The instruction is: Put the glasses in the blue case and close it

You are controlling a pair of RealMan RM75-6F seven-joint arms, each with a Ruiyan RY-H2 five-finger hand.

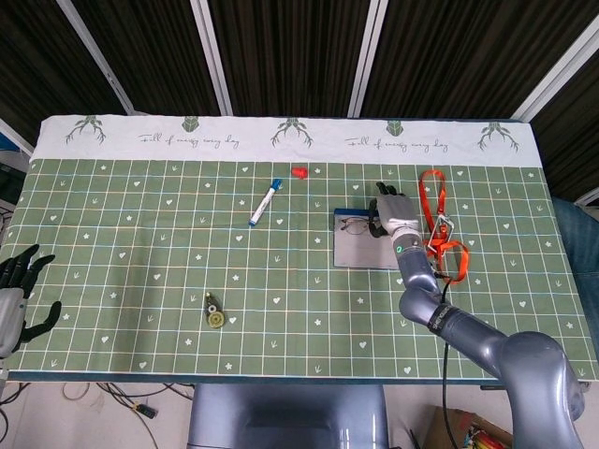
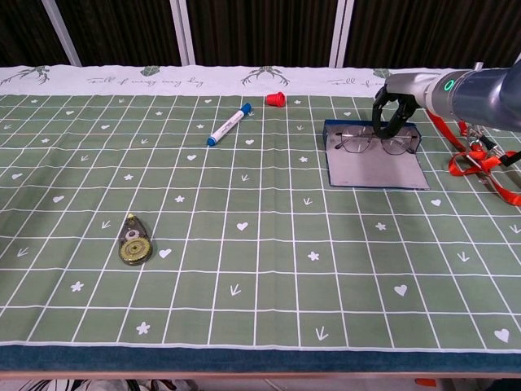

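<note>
The glasses (image 2: 373, 144) stand upright at the back of the open blue case (image 2: 332, 130), whose grey flap (image 2: 376, 172) lies flat toward me. My right hand (image 2: 394, 107) reaches down from above and pinches the glasses at the top of their frame, over the right lens. In the head view that right hand (image 1: 393, 213) covers the case's right end, with the glasses (image 1: 353, 224) showing beside it on the case (image 1: 360, 251). My left hand (image 1: 15, 297) hangs with fingers spread off the table's near left corner, holding nothing.
An orange lanyard (image 2: 479, 160) lies just right of the case, under my right forearm. A blue-capped marker (image 2: 228, 125) and a red cap (image 2: 275, 99) lie at the back middle. A correction tape roller (image 2: 134, 241) sits front left.
</note>
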